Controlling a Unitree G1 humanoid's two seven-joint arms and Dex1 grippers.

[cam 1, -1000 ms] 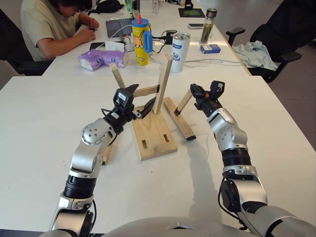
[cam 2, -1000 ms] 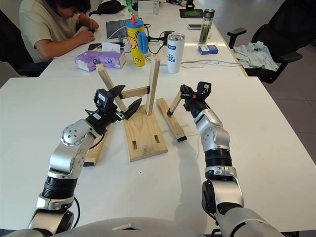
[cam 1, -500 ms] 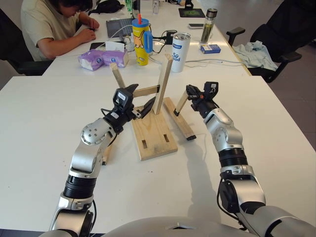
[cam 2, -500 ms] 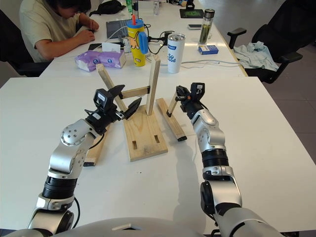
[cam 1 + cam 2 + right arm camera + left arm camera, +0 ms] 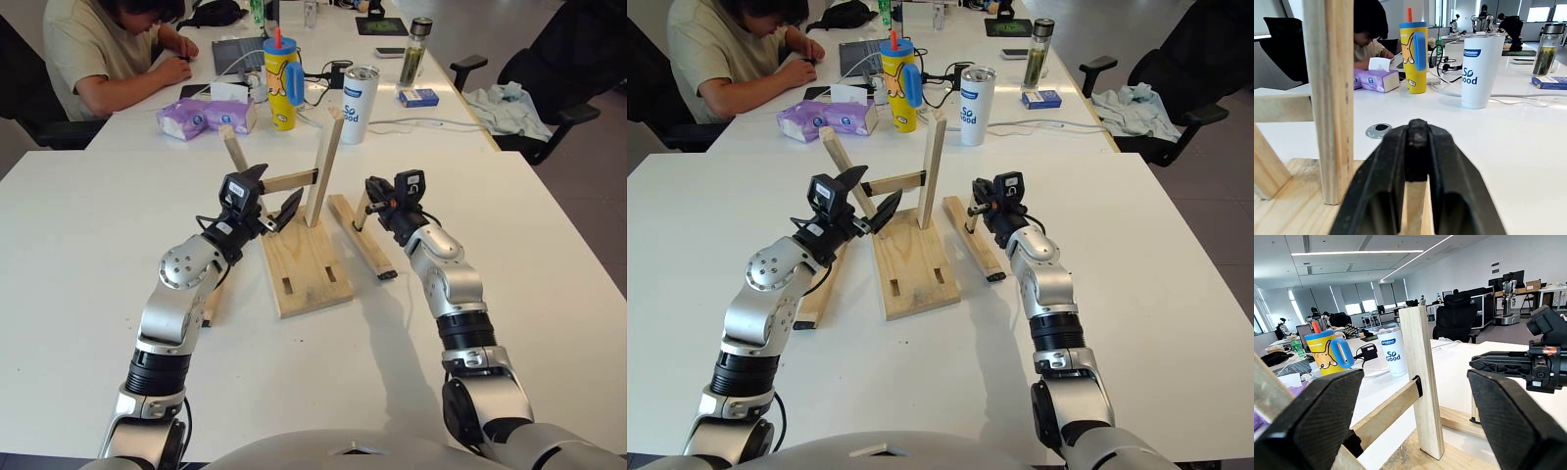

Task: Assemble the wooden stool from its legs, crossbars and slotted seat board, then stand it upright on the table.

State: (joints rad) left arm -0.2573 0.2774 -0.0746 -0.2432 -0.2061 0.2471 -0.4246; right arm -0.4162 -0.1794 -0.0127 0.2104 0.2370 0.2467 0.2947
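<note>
While the slotted seat board (image 5: 304, 269) lies flat on the white table (image 5: 78, 255) with its near slots unfilled and a loose wooden piece (image 5: 813, 299) rests beneath the left forearm, the left gripper (image 5: 272, 194) hangs wide open and empty, its pads either side of the crossbar (image 5: 291, 180) that ties the upright leg (image 5: 324, 166), planted at the board's far end, to a tilted leg (image 5: 233, 149). The right gripper (image 5: 975, 207) is clamped on a short stick (image 5: 361, 211) whose lower end meets a leg lying (image 5: 364, 240) just right of the board. The danger, by appearances: a careless close or swing could knock the upright leg and topple the half-built frame. Beyond stand a yellow cup (image 5: 279, 83), a white tumbler (image 5: 359, 90) and tissue packs (image 5: 201, 116), well apart from the work.
</note>
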